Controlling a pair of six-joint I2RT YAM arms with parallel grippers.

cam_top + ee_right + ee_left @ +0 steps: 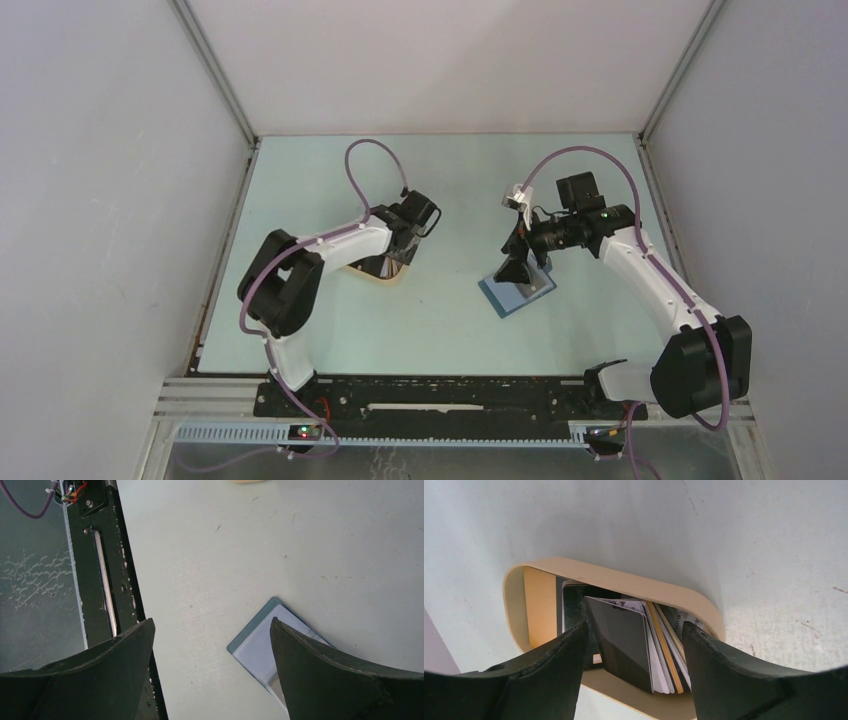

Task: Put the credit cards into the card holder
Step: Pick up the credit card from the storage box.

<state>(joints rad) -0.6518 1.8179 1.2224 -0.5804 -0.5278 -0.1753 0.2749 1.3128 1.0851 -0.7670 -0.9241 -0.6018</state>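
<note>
nothing can be read with certainty. in the left wrist view, among the credit cards [624, 645] standing in the tan tray [624, 582], a pale card [685, 621] at the right end of the stack carries a line of small dark capital letters. they are slanted, partly hidden and too small to make out. a white card [626, 603] just behind the dark front one shows faint grey print along its top edge, also illegible.
</note>
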